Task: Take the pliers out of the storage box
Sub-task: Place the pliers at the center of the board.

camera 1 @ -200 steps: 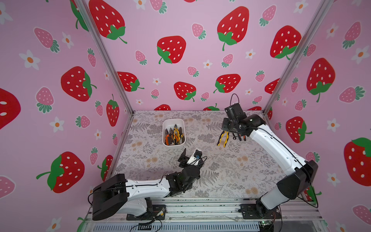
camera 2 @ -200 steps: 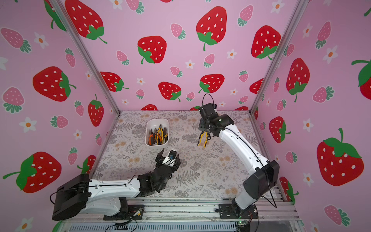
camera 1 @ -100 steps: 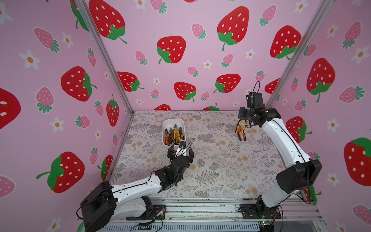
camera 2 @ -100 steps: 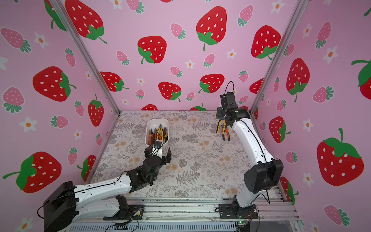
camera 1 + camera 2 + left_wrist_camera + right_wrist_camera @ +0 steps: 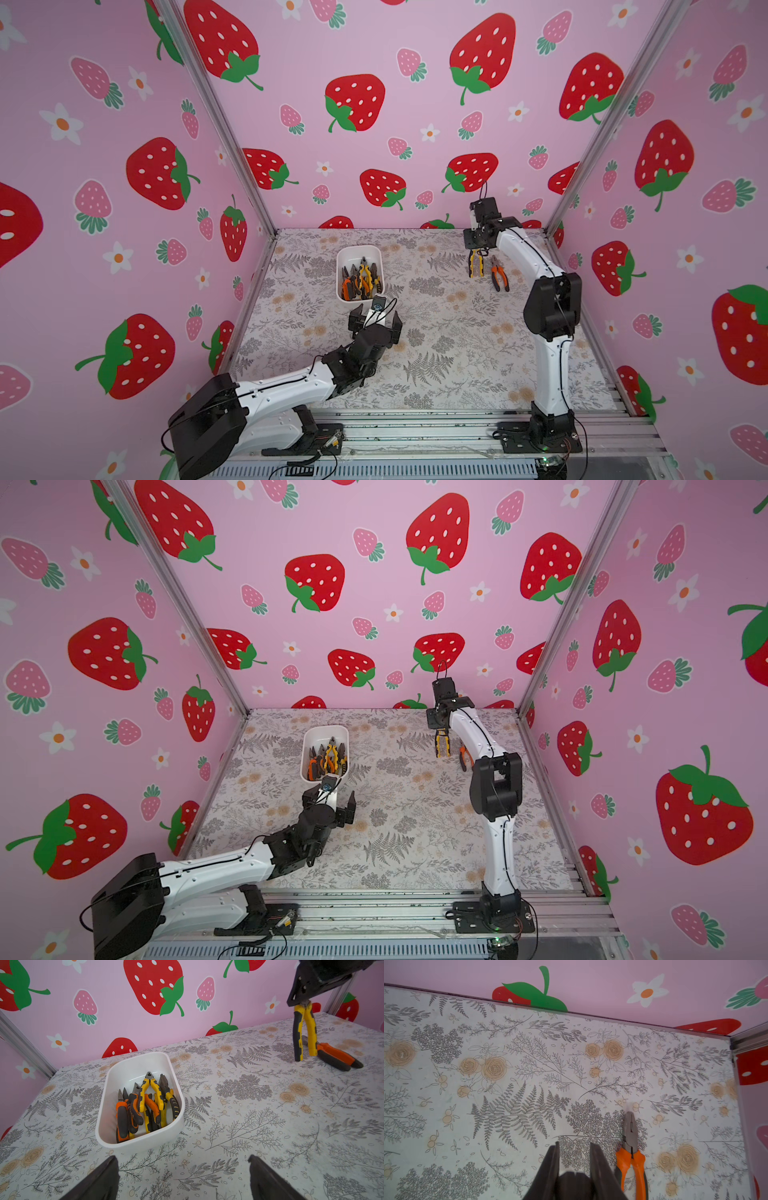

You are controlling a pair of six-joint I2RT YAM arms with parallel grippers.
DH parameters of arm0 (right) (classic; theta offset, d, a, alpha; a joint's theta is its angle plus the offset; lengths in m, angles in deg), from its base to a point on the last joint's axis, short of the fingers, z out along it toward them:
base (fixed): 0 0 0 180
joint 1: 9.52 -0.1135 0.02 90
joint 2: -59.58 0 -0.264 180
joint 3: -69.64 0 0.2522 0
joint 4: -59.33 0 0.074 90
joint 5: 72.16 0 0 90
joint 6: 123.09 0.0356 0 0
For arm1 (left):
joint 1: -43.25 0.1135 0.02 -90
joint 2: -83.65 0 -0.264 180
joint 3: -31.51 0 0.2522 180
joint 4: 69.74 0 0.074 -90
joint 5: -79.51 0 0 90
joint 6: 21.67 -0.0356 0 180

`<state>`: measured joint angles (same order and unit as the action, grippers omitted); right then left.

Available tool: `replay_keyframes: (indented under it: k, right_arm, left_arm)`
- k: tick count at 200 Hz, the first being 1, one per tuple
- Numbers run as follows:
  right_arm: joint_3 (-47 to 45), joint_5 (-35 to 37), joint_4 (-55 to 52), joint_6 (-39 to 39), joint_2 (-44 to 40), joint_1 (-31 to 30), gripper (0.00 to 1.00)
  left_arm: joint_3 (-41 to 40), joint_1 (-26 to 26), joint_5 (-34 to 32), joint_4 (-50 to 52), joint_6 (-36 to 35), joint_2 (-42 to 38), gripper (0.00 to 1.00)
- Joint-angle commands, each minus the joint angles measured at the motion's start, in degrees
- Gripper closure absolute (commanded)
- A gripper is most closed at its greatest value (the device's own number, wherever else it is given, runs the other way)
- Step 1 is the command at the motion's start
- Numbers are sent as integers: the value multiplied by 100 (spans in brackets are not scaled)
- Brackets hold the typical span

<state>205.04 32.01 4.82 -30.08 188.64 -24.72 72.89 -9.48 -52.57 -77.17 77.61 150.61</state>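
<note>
L gripper (image 5: 375, 321): jaws wide apart, empty, just near side of box (image 5: 358, 249), far left-centre. R gripper (image 5: 478, 248): clamped on yellow pliers (image 5: 476, 264), handles down, far right. Orange pliers (image 5: 499, 279) flat on mat (image 5: 436, 332) beside. Other pliers (image 5: 360, 281) in box.

A bench (image 5: 449, 332) covered in a pale sheet printed with grey ferns and tan roses forms the floor of the booth. Pink walls (image 5: 374, 50) with red strawberries and white flowers enclose three sides, joined by silver metal posts (image 5: 212, 112). Slotted metal rails (image 5: 415, 428) run along the near edge.
</note>
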Motion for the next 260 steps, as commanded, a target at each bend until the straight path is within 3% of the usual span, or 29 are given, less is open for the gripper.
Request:
replay_keyframes:
  k: [1,68,165,260]
  right_arm:
    - [496,-351,-263,-20,3,61,100]
    - [826,-1053,-720,341,499,327,100]
    - [720,-628,-767,108,832,360,100]
    - [836,-899,-1058,113,1298,373,100]
  left_arm:
    - [142,52,83,-29,5,-87,3]
    - [58,166,193,-34,118,-185,3]
    - [139,174,270,10,89,-104,3]
    - [182,175,348,35,54,-51,3]
